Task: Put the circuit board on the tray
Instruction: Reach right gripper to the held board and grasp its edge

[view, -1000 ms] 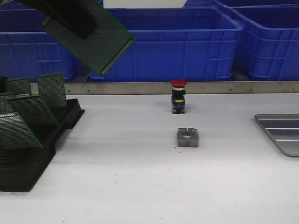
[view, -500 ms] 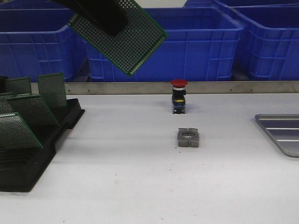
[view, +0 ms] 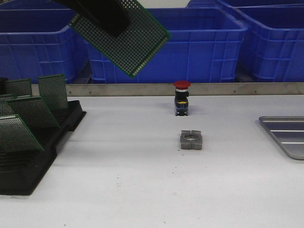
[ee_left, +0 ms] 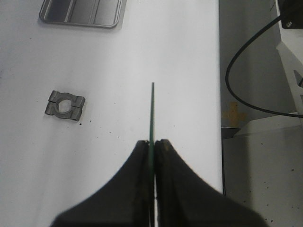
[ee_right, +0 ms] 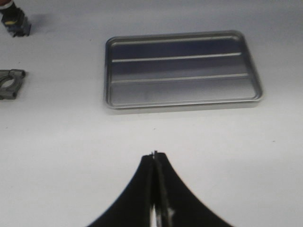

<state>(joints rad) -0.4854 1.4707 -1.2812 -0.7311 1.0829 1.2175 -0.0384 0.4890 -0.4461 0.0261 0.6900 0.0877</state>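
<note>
We see the left end effector [ee_left: 152,147] closed on the circuit board [view: 124,40], held tilted high over the worktop's [view: 142,180] left part; the tray [view: 286,134] lies far to its right, nearer our closed, empty right end effector [ee_right: 155,158].

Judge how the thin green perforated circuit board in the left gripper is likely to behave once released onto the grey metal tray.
The green perforated circuit board looks stiff: held by one edge in the left gripper, it juts straight out, unsagging. Being thin, it is probably light. It may slide on the grey ribbed metal tray, whose floor looks smooth.
</note>
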